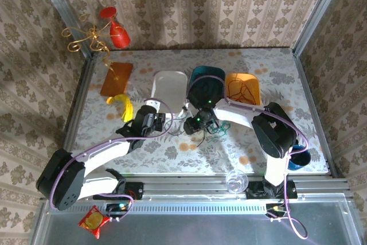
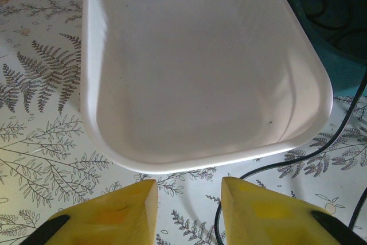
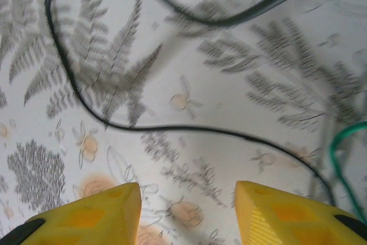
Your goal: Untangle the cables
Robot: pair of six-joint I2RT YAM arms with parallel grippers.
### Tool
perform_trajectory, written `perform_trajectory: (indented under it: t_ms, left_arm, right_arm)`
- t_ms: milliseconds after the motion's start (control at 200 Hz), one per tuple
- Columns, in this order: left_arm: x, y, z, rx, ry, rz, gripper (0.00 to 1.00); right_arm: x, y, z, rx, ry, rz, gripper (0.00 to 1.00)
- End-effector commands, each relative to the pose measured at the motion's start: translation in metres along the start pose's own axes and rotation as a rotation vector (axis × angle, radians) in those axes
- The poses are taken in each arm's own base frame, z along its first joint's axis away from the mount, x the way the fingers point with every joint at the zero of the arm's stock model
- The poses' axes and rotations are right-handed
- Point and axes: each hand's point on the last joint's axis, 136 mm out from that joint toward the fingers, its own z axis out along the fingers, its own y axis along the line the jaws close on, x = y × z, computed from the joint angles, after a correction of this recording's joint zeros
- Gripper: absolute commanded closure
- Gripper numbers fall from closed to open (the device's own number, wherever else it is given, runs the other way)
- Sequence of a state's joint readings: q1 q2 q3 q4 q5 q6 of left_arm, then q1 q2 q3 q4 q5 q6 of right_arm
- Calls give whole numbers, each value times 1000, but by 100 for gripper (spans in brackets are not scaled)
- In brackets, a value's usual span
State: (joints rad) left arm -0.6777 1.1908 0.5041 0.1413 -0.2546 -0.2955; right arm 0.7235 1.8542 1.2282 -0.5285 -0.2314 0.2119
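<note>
left pincer [image 2: 189, 190]: released, yellow fingers [image 2: 123, 210] apart, nothing between them. Aimed at the near end of the white tray [image 2: 172, 84], just short of its rim.
right pincer [image 3: 187, 190]: released, fingers apart, nothing gripped. Points down at the table [image 3: 241, 73] in front of the teal bin [image 1: 206, 81].
black cable [image 3: 172, 127]: partly raised off the table in loose curves. One run crosses just beyond the right fingertips and another loops back at the top of the right wrist view. In the left wrist view a black run curves past the tray's near right corner and on beside the right-hand finger.
green cable [image 3: 332, 150]: curved, at the right edge of the right wrist view, near the black one. That patch is blurred, so I can't tell if they cross.
tangle location: mid-table, around and just right of the right pincer in the top view, thin black and green strands.
red cables [image 1: 241, 89]: lying inside the orange bin [image 1: 252, 80], well apart from the table tangle.
bins: white tray, teal bin and orange bin sit side by side along the back, left to right. The teal one has dark strands inside, too dim to tell what.
other: banana [image 1: 123, 106] and brown board [image 1: 116, 78] left of the tray.
</note>
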Motion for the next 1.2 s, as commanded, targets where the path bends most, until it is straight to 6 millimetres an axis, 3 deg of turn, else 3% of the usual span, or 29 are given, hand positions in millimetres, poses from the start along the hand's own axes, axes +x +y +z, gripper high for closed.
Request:
perform_trajectory:
  t_ms: [0, 205, 475, 805, 910, 1025, 1105, 1195]
  left_arm:
    - [5, 9, -1, -37, 1, -23, 65]
    - [5, 17, -5, -66, -13, -43, 65]
    - [6, 22, -9, -76, -14, -55, 63]
    - [-3, 28, -16, -102, -46, -60, 63]
    - [-3, 28, -16, -102, -46, -62, 63]
    - [-2, 29, -16, -108, -46, -65, 63]
    - [-2, 29, -15, -105, -46, -65, 63]
    - [-4, 26, -12, -97, -43, -56, 63]
  right_arm:
    - [12, 9, -1, 51, 29, -132, 51]
    - [-3, 30, -2, 67, 11, -289, 42]
    - [-17, 37, 14, 94, 53, -443, 37]
    - [3, 28, 53, 73, 224, -482, 39]
    - [21, 30, 52, 72, 267, -474, 46]
    - [41, 27, 51, 144, 293, -510, 70]
    - [43, 24, 48, 186, 263, -499, 84]
    - [35, 30, 39, 170, 195, -471, 91]
